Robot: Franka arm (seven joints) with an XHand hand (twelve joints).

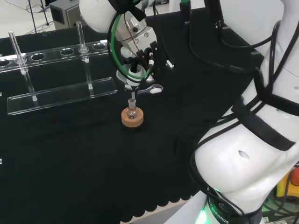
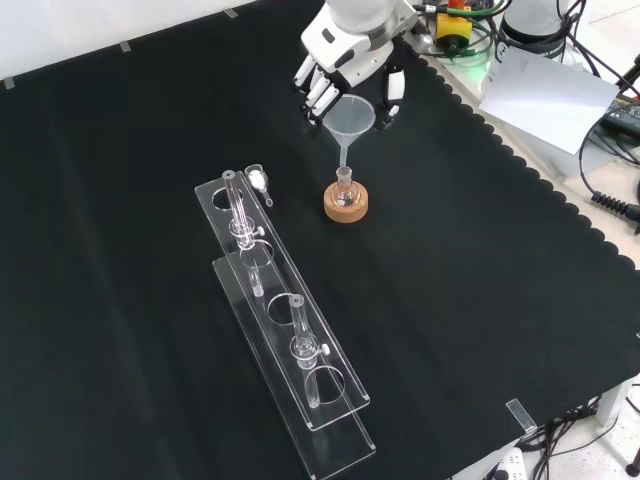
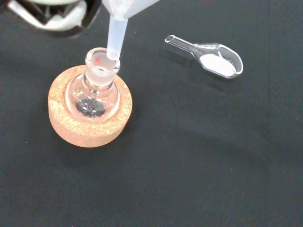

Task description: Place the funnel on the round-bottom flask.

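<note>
- The hand (image 2: 352, 62) hung above the far part of the cloth in the front view, its fingers (image 2: 317, 95) and thumb curled round the cone of the funnel (image 2: 349, 122), pinching it from both sides.
- The funnel was held roughly upright, wide mouth up, with its stem pointing down at the neck of the round-bottom flask (image 3: 95, 88).
- In the wrist view the stem's tip (image 3: 113, 47) sat at the rim of the flask's mouth, toward one side of the opening; whether it had entered the neck could not be told.
- The flask stood upright in a cork ring (image 3: 89, 121) on the black cloth (image 2: 480, 300), and something dark lay at its bottom.
- In the head view the hand (image 1: 138, 58) came down from above, palm toward the flask (image 1: 132, 111), with green and black cables looping round the wrist.
- Near the flask lay a clear glass scoop (image 3: 212, 55) holding white powder, apart from the cork ring.
- Farther off in the head view, to the left, a clear rack (image 1: 60, 91) stood on the cloth with two glass tubes (image 1: 82, 37) upright in it.
- No readable writing showed on the task's things; a small red mark was visible inside the flask's neck.
</note>
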